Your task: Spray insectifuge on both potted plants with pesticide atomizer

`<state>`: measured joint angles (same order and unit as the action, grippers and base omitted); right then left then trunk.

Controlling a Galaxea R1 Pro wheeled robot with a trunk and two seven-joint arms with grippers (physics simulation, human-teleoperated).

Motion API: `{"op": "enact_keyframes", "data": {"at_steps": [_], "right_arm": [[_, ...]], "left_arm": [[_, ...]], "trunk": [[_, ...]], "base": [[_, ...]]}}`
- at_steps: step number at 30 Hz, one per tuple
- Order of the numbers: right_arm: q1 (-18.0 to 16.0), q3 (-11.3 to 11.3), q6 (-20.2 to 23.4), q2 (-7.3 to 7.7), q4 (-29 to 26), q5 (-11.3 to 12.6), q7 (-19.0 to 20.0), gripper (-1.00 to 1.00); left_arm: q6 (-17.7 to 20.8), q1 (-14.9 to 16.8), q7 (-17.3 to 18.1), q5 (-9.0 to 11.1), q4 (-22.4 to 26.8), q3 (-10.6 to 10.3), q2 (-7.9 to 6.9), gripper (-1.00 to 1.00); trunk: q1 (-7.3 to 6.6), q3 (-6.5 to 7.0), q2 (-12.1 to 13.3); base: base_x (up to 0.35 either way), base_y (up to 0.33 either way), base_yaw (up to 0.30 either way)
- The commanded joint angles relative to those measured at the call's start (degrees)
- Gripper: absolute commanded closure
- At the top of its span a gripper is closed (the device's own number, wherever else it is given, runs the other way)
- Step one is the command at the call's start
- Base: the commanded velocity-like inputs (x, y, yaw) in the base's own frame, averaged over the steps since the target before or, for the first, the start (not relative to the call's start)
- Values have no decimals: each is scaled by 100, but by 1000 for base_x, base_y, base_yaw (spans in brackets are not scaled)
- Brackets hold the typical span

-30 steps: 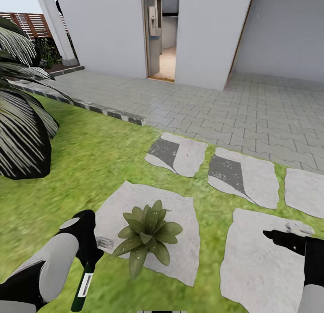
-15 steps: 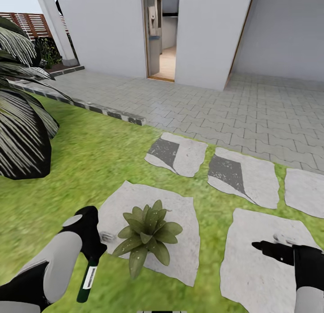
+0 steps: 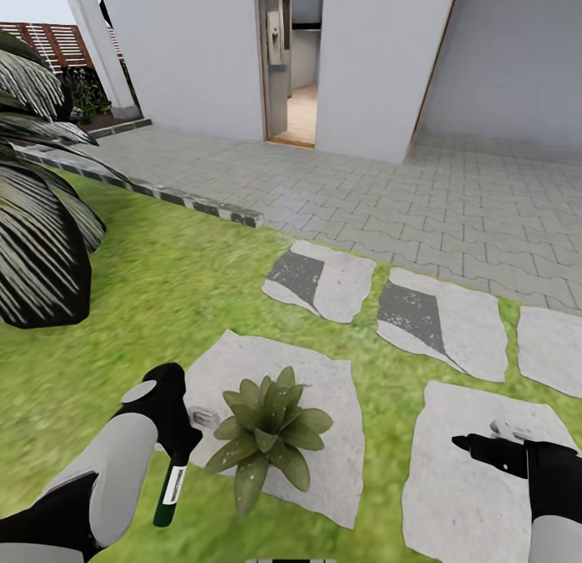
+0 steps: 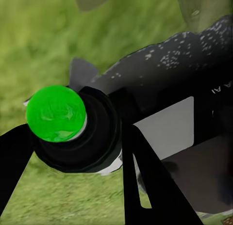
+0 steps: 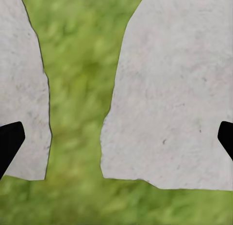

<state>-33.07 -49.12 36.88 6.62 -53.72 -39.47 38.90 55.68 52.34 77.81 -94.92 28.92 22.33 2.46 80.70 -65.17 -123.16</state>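
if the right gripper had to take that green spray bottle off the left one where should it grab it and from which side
Probably the lower dark-green body of the pesticide atomizer, below the left gripper. The bottle hangs slanted with its spray head hidden up in that gripper, so the right gripper, now open, could close on the free end from the plant's side.

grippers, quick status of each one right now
Left gripper: shut on the pesticide atomizer, bottle hanging downward.
Right gripper: open, holding nothing, above a stepping stone.

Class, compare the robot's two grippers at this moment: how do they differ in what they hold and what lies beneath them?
The left gripper grips the pesticide atomizer, its bottle hanging down beside the potted plant; the right gripper holds nothing, fingers spread. The left hangs over grass, the right over a bare stepping stone. Both are black.
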Motion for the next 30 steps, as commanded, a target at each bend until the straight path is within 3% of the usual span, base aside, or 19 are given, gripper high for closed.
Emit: {"op": "enact_keyframes", "data": {"at_steps": [1,12,17,21,30], "right_arm": [[-6,-16,4,-1,-7,-61,57,-100],[-6,-19,3,7,361,-61,65,-100],[-6,-19,3,6,362,-61,65,-100],[-6,-19,4,6,362,-61,65,-100],[-6,-13,5,6,362,-61,65,-100]], "left_arm": [[57,4,50,-66,8,45,13,100],[59,4,50,-79,25,60,-14,100],[60,6,52,-79,84,61,-94,100],[64,5,58,-87,407,61,-189,100],[62,4,67,-88,386,52,-173,100]], "trunk": [[-1,-8,-2],[-1,-65,-2],[-1,-67,-2],[-1,-67,-2],[-1,-67,-2]], "base": [[9,3,-41],[1,0,-197],[0,0,-32],[0,0,-2],[0,0,0]]}}
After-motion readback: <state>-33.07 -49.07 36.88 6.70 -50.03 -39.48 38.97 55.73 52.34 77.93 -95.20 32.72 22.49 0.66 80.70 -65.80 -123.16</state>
